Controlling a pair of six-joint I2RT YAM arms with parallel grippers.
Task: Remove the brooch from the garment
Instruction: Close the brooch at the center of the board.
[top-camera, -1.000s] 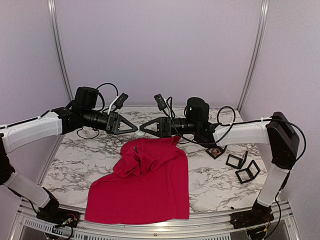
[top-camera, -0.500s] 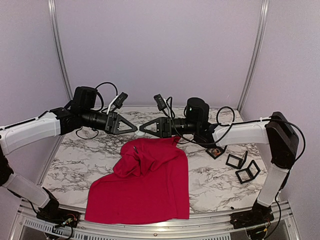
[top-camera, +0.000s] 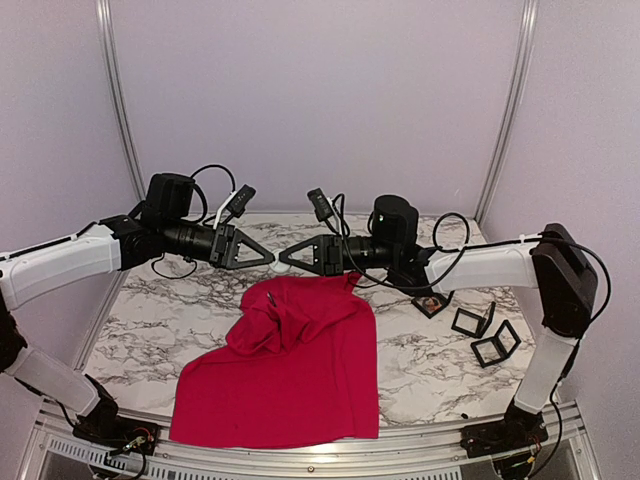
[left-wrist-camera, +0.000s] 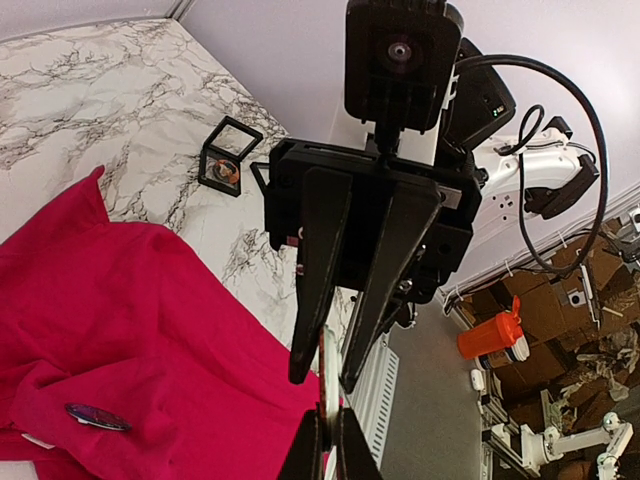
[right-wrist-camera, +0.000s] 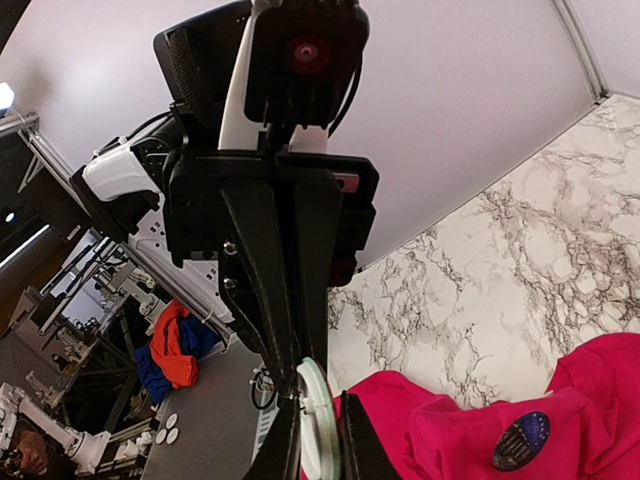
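The shirt (top-camera: 290, 370) is spread, crumpled, on the bench (top-camera: 150, 320). The brooch (right-wrist-camera: 521, 441), a dark round piece, is seen on the shirt's bunched upper part. Above that end the two hands are seen tip to tip. The left hand (top-camera: 272, 259) is pressed together on a thin pale disc (right-wrist-camera: 314, 400), held edge-on. The right hand (top-camera: 283, 263) is narrowly spread, its fingers (left-wrist-camera: 318, 270) set either side of the same disc; contact cannot be told. Small black cases (top-camera: 498, 345) are seen to the right.

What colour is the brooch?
The brooch is dark with a bluish sheen; clearest in the right wrist view.
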